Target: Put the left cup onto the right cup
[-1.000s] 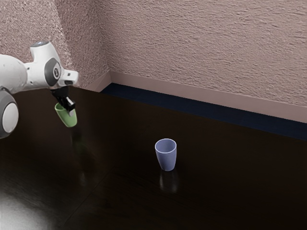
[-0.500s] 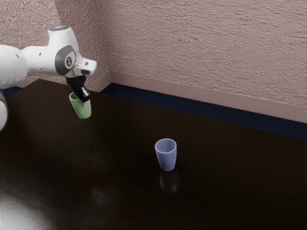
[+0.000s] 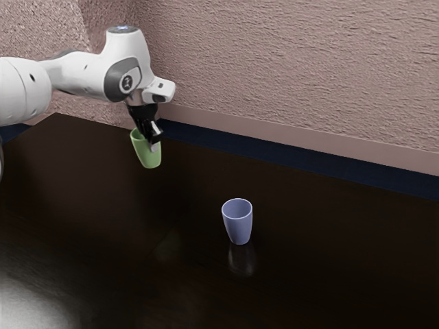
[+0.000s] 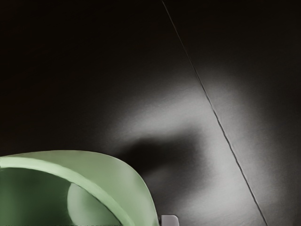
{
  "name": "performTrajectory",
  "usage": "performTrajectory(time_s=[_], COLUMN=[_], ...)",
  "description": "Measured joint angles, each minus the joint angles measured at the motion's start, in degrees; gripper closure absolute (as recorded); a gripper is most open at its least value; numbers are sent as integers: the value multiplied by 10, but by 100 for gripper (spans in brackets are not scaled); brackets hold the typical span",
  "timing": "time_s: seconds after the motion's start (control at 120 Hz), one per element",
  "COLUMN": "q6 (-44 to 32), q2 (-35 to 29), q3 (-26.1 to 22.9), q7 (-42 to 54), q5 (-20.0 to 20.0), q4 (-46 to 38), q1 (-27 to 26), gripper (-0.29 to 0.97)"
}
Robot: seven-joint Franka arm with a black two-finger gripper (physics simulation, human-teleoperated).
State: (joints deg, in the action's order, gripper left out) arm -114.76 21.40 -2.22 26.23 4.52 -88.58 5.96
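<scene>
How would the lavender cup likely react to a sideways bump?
The lavender cup stands upright and tapers to a narrow base, so it probably tips easily. Thin-walled and empty, it seems light; it might slide on the glossy table.

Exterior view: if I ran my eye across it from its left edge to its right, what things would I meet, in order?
White robot arm → light green plastic cup, held up in the air → pale blue plastic cup, standing upright on the dark table.
</scene>
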Motion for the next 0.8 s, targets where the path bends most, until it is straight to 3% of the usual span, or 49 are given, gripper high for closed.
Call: performTrajectory(time_s=[0.8], q6=[40], q2=[-25], q3=[-118], q7=[-160], q5=[54], q4=[1], q1=[-1], gripper=[78])
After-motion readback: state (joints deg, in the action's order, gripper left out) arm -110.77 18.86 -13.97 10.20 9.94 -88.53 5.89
